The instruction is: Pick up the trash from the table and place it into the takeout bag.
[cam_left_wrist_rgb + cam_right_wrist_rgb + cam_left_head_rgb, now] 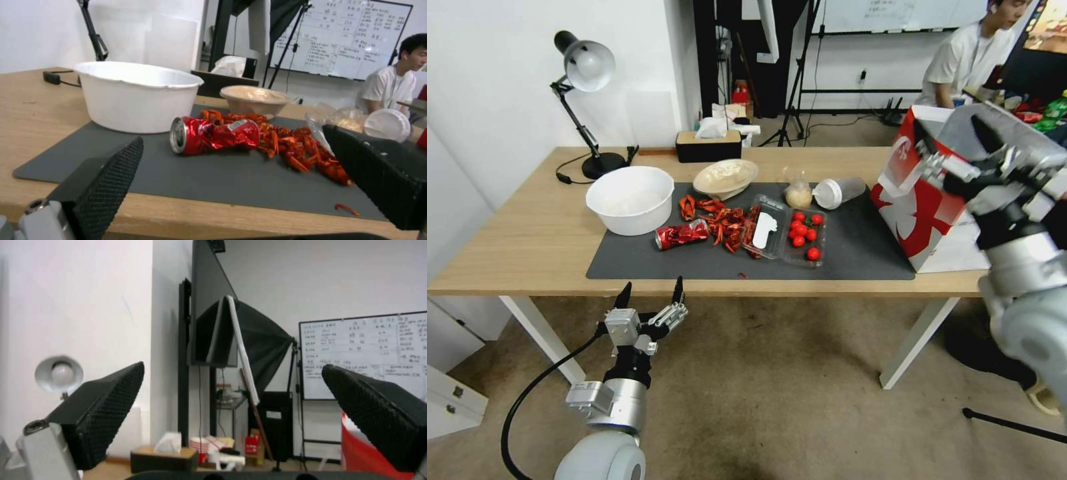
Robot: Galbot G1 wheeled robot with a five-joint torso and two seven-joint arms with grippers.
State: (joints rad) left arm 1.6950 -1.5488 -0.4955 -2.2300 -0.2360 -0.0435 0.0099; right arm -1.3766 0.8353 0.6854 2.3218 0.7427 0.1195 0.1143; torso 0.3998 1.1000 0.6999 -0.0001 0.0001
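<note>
Nearest the camera, the left pincer [651, 293] is held with fingers apart, empty, just short of the counter [527, 233] edge. On the mat [854, 253] the crushed red can [682, 235] is seen lying. By the takeout bag [917, 213] the right pincer [957, 137] is raised, fingers spread, empty.

Crushed can [682, 235] red and silver; mat [854, 257] dark grey; tabletop [527, 233] light wood; takeout bag [924, 210] red with white design; shallow bowl [725, 177] beige, perhaps cream-lined.
</note>
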